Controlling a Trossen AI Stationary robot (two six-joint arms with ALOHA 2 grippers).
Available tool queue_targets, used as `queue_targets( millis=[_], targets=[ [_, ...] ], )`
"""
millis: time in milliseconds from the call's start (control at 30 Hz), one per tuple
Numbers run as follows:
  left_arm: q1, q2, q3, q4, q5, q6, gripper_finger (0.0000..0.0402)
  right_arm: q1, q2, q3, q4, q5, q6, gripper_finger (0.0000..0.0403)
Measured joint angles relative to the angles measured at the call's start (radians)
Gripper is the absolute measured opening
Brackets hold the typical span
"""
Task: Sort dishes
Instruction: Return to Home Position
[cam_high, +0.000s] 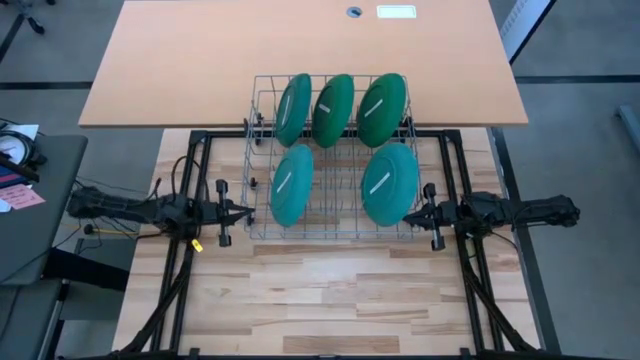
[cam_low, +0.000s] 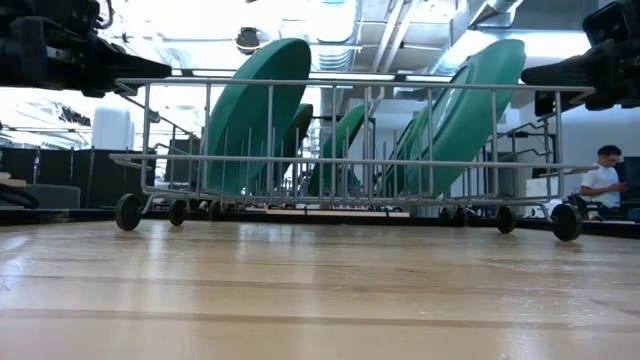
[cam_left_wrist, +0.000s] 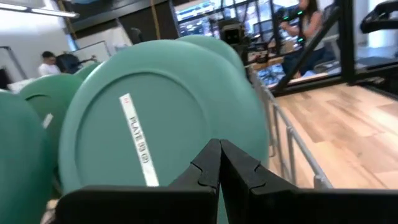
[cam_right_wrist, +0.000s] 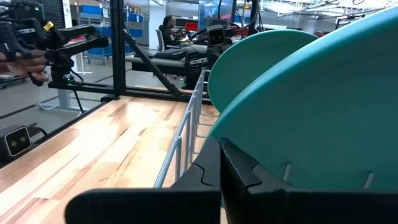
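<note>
Dish rack on counter. Rear row: 3 dark green plates. Front row: 2 teal plates. All on edge, tops tilted toward rack's right side, labelled faces toward its left, long axis front-to-rear. Left gripper just beside rack's left wall, right gripper beside right wall. Both grippers' fingers pressed together.

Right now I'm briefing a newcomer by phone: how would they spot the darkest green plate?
Find the wire rack on the wooden table. Its row of three plates lies toward the tan desk; take the middle plate. It alone has a plate on each side, and is the deepest green.
</note>
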Motion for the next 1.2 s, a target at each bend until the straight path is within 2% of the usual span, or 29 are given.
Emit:
queue_targets(
  millis=[200,267,400,533,700,867,1033,1200],
  targets=[
    [0.138,0.000,0.000,-0.004,0.233,-0.041,0.0000,0.000,0.000,0.000,-0.001,-0.001,0.000,0.0000],
    [0.159,0.000,0.000,-0.025,0.268,-0.044,0.0000,0.000,0.000,0.000,-0.001,-0.002,0.000,0.0000],
    [0.194,-0.002,0.000,-0.051,0.285,-0.055,0.0000,0.000,0.000,0.000,-0.002,-0.004,-0.002,0.0000],
    [0.218,-0.002,0.000,-0.057,0.350,-0.066,0.0000,0.000,0.000,0.000,-0.002,-0.005,-0.002,0.0000],
    [0.248,-0.005,0.000,-0.048,0.357,-0.059,0.0000,0.000,0.000,0.000,-0.002,-0.005,-0.007,0.0000],
    [0.254,-0.075,0.000,-0.036,0.401,-0.066,0.0000,0.000,0.000,0.000,-0.002,-0.005,-0.007,0.0000],
    [0.254,-0.193,0.000,-0.160,0.399,-0.076,0.0000,0.000,0.000,0.000,-0.003,-0.005,-0.008,0.0000],
    [0.254,-0.186,-0.001,-0.201,0.403,-0.087,0.0000,0.000,0.001,0.000,-0.002,0.000,-0.010,0.0000]
  ],
)
